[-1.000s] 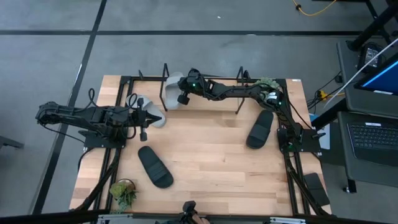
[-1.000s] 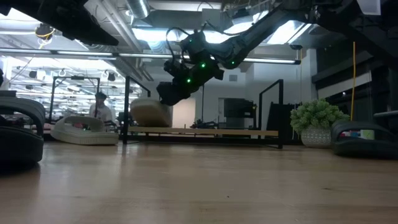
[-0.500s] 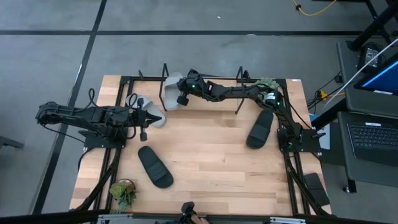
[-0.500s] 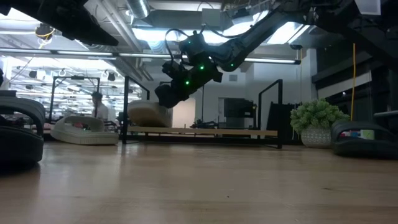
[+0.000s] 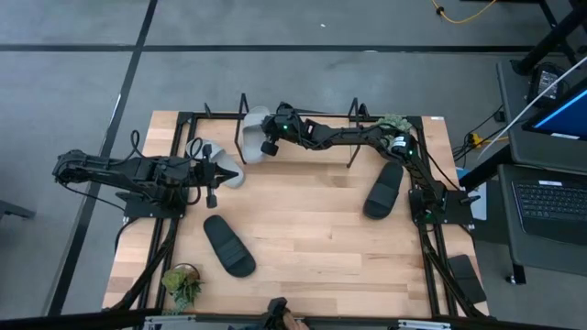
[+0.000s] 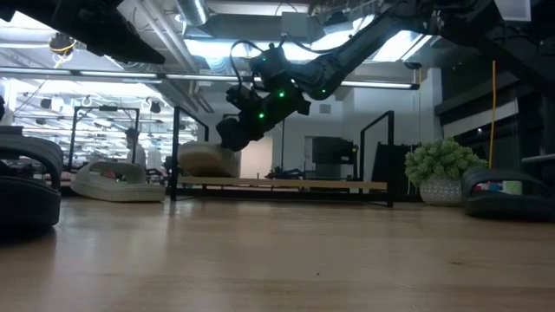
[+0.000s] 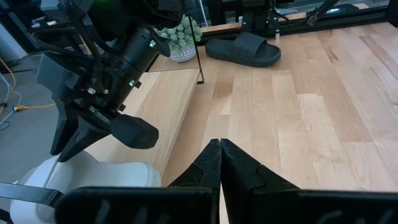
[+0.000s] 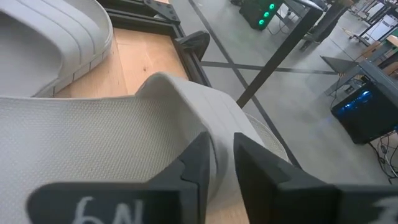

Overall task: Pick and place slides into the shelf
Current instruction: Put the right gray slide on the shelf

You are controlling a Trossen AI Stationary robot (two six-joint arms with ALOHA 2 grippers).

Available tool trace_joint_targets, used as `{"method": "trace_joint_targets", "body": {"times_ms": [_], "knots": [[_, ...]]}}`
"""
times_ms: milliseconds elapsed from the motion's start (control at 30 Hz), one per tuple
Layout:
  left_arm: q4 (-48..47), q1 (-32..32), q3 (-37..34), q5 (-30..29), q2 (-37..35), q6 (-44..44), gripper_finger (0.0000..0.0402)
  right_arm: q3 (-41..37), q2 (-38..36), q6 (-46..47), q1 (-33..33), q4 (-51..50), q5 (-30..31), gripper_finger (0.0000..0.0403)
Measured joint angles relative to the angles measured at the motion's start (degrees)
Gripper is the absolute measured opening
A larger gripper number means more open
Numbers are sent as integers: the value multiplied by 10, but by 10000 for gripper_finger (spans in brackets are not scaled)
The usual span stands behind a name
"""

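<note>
— Where was your right tool (image 5: 267,145) then?

— Reaching over the far edge of the counter (image 5: 303,229), at the left end of the shelf (image 5: 298,128). Its fingers (image 8: 196,163) were pinched narrow on the strap of a light grey slide (image 8: 124,143), which sat at that end of the shelf. From above, my own arm covered only part of that slide; most of it showed, pale, beside the wire loop.

— And the left tool (image 7: 219,163)?

— Closed, fingertips touching, holding nothing. It hovered near the counter's left edge, just beside the second grey slide (image 5: 220,170). My wrist camera caught only a cut-off pale corner of it.

— The black ones?

— One black slide (image 5: 228,245) lay toward the near left corner, close to a small potted plant (image 5: 182,284). The other black slide (image 5: 384,190) lay by the right edge, tilted, its far end partly under my right arm.

— Anything unclear at counter height?

— The level camera showed the held slide only as a pale hump behind the shelf's upright.
</note>
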Motion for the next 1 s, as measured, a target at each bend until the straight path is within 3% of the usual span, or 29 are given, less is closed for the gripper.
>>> {"method": "trace_joint_targets", "body": {"times_ms": [367, 1000], "knots": [[0, 0, 0, 0, 0, 0, 0, 6, 0, 2, 0, -4, -1, 125], [-2, 0, 0, 0, 0, -13, 0, 24, -1, 4, 1, -17, 0, 129]]}}
